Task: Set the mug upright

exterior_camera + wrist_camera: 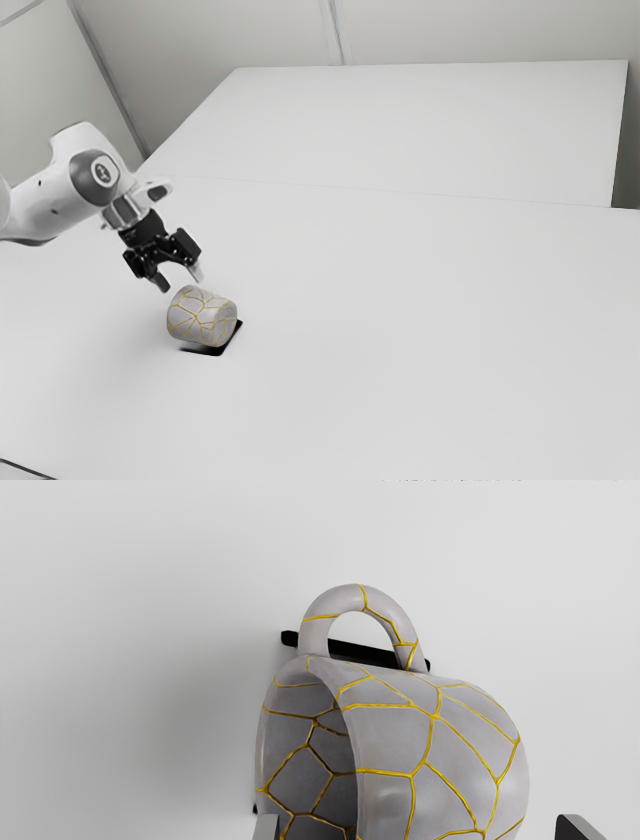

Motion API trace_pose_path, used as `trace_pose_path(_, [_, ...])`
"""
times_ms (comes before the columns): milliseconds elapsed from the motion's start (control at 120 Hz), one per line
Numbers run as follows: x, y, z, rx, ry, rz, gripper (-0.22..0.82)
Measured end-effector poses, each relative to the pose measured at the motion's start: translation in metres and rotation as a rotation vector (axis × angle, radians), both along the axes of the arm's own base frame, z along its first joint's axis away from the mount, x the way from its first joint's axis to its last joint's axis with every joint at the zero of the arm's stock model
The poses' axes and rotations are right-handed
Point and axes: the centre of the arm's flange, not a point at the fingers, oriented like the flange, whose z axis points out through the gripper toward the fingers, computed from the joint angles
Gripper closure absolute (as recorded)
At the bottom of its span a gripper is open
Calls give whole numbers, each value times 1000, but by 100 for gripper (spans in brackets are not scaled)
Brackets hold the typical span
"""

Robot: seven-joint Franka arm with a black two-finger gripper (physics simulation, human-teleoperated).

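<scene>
Wrist view: mug on its side, long axis running roughly along the line from one finger to the other, mouth toward the first, base toward the second. Handle out sideways, roughly square to that line. In the exterior view, just past the fingertips of the hand, slightly toward that view's right; near, with no contact made out. Placed on the desk, toward the exterior view's left, well apart from the far edge.

To look at: a stout, round body, pale grey with a soft sheen, crossed by thin gold lines like mended cracks, even on the handle and inside the wall. Darker within. Close by the mug, partly hidden, a flat dark thing; cannot tell whether pressed under the body or only beside it.

Hand set wide, nothing gripped. From there, probably down a little farther, then closing over mouth and base, or else turning first to take the body across. Then likely a quarter turn of the long axis, base down, before letting go. Main risks: rolling on the curved wall, slipping at the rim, or catching the handle on the way up. Not yet upright.
</scene>
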Motion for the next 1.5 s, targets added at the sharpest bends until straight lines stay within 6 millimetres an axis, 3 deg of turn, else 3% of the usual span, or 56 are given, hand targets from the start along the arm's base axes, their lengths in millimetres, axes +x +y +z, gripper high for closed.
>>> trace_pose_path(133, [-1, 10, -8, -32, -10, 17, 0])
trace_pose_path(767, [-30, 12, -58, -347, -77, 124, 1])
trace_pose_path(833, [-30, 11, -57, -373, -92, 124, 10])
trace_pose_path(1025, [-30, 9, -54, -410, -124, 98, 49])
trace_pose_path(1133, [-30, 7, -45, -413, -148, 74, 62])
trace_pose_path(1258, [-31, -4, -27, -407, -186, 32, 71])
trace_pose_path(1500, [-28, -23, 1, -375, -247, -47, 76])
